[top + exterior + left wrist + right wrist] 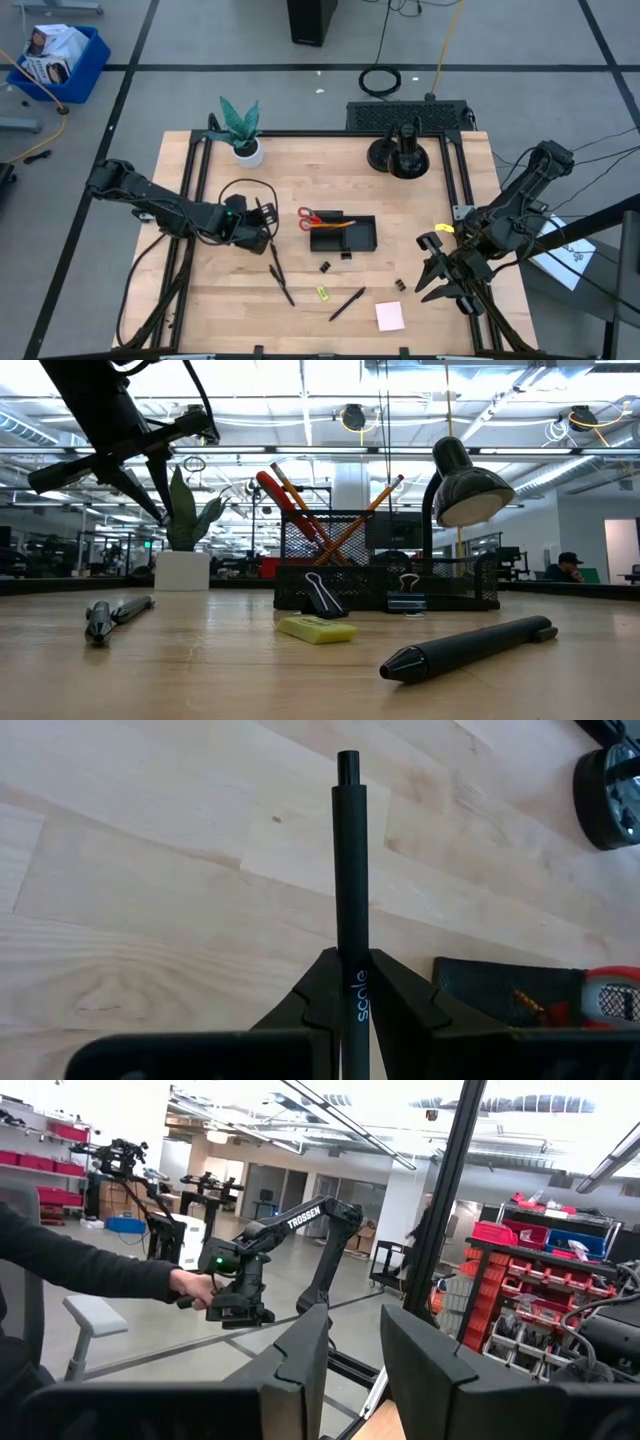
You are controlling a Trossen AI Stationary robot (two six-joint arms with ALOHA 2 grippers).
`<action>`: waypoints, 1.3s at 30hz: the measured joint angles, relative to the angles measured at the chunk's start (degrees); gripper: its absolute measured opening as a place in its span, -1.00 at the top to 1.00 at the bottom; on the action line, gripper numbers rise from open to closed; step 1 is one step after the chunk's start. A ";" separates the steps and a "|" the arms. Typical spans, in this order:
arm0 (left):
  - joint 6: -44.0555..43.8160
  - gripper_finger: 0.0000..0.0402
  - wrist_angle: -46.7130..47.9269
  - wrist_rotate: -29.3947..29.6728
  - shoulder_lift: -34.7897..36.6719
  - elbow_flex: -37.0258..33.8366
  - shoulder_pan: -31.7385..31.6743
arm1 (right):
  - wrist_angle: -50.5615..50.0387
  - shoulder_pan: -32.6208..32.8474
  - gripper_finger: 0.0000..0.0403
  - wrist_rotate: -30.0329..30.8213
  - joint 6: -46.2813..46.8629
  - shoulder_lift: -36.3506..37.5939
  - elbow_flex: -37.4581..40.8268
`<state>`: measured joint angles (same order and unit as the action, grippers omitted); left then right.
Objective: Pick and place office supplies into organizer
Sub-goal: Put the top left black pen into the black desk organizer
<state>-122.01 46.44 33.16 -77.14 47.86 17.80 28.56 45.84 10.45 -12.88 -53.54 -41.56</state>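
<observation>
L arm comes in from the 9 o'clock edge of the bench, elbow bent, forearm running toward 3 o'clock. L tool (262, 222) sits left of centre, fingers (400, 995) clamped on a slim black pen (350, 870) that sticks straight out ahead of the wrist, lifted off the bench. R arm is folded at the 3 o'clock edge, forearm angled toward 7 o'clock. R tool (437, 275) hangs over the 4 o'clock corner, fingers (300, 1355) parted w/ a clear gap, nothing between them; wrist tipped up, looking out level past the bench.
</observation>
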 joint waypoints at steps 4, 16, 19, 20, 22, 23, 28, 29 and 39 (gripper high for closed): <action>0.76 0.78 -0.02 1.18 0.00 0.00 0.41 | -0.01 0.00 0.55 0.00 -0.02 0.00 -0.01; 0.42 0.78 -0.58 7.01 2.25 0.02 4.19 | 0.39 0.00 0.55 0.01 -0.27 0.00 0.00; 1.82 0.78 -1.91 9.57 3.68 0.02 5.32 | 0.39 0.00 0.55 0.03 -0.29 0.00 0.00; 2.51 0.78 -2.58 10.50 4.20 0.02 5.63 | 0.39 0.02 0.55 0.02 -0.29 0.00 0.00; 4.35 0.78 -4.44 12.54 5.09 0.04 6.14 | 0.42 0.00 0.55 0.01 -0.29 0.00 0.00; 5.25 0.78 -5.16 13.30 5.54 0.04 6.45 | 0.47 0.00 0.55 0.03 -0.31 0.00 0.00; 11.66 0.78 -10.37 17.65 7.48 0.04 7.36 | 0.96 0.02 0.55 0.03 -0.31 0.02 0.00; 13.31 0.78 -11.60 19.01 7.89 0.04 7.53 | 1.05 0.00 0.55 0.03 -0.31 0.02 0.00; 30.74 0.78 -26.56 24.71 10.47 0.07 8.64 | 1.25 0.00 0.55 0.03 -0.31 0.02 0.00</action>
<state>-91.27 19.87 57.87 -66.67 47.92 26.44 29.80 45.85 10.48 -13.19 -53.52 -41.56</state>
